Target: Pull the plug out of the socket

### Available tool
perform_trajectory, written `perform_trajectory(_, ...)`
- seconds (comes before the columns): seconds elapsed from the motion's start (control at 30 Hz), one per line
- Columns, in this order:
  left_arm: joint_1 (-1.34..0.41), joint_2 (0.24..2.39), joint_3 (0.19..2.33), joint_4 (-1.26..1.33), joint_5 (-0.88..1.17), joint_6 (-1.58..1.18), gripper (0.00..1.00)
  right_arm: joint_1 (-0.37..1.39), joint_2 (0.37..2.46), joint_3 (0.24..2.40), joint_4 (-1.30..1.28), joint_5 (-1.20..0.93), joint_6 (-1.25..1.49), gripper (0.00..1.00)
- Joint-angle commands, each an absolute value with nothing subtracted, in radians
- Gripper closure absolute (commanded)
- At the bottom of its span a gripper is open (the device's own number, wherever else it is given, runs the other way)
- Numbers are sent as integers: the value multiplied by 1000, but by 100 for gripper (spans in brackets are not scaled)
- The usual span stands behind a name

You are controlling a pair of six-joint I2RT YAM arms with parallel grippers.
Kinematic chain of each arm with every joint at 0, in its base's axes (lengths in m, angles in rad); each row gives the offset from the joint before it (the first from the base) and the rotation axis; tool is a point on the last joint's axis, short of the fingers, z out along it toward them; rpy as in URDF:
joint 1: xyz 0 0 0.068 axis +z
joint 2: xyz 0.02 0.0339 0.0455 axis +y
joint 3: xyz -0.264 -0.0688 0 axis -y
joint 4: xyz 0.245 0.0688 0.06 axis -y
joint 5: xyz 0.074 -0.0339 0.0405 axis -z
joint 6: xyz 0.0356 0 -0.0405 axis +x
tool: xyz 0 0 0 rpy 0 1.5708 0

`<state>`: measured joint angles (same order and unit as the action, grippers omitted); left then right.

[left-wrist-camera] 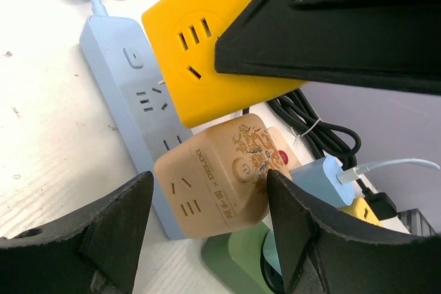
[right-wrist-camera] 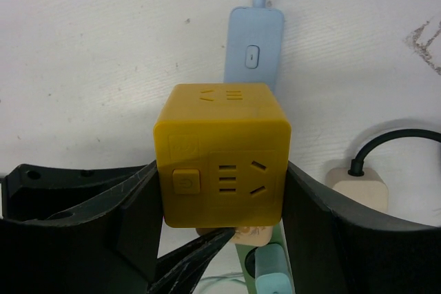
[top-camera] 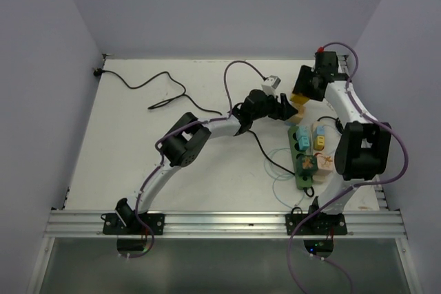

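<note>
1. Green power strip (top-camera: 301, 182) lies on the right side of your worktop (top-camera: 172, 163), just ahead of the right arm's base. It runs away from the near edge with several plugs seated along it.
2. Your right pincer (right-wrist-camera: 220, 191) is clamped on a yellow cube plug (right-wrist-camera: 220, 163), with one finger against each side face. The cube's button and front outlet face the wrist camera.
3. Behind and beneath that cube you see a light blue strip (left-wrist-camera: 117, 80), its switch end pointing away from the right wrist. You cannot tell from these views whether the cube sits in an outlet or hangs clear.
4. Your left pincer (top-camera: 284, 107) is open, its fingers spread to either side of a tan cube plug (left-wrist-camera: 213, 177). Whether they touch it, you cannot tell.
5. The tan cube plug stands just beside the yellow one, over the end of the light blue strip. One end of the green power strip shows just below it in the left wrist view.
6. A cream power strip with a black cord rests on the worktop near the light blue strip.
</note>
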<state>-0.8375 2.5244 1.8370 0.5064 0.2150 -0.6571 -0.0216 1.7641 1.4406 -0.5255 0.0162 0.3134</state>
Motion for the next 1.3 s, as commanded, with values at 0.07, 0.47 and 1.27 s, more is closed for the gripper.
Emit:
perform_trajectory(0.07,-845,2599,1812,281,206,-561,30,-9,1717,1503,-574,61,310,89)
perform_trajectory(0.47,-844,2479,1865,219,261,-462,6,-35,1626,1583,-653,77,313,86)
perform_trajectory(1.27,-681,1590,1231,72,25,-370,0,184,1824,1675,-514,-262,385,73)
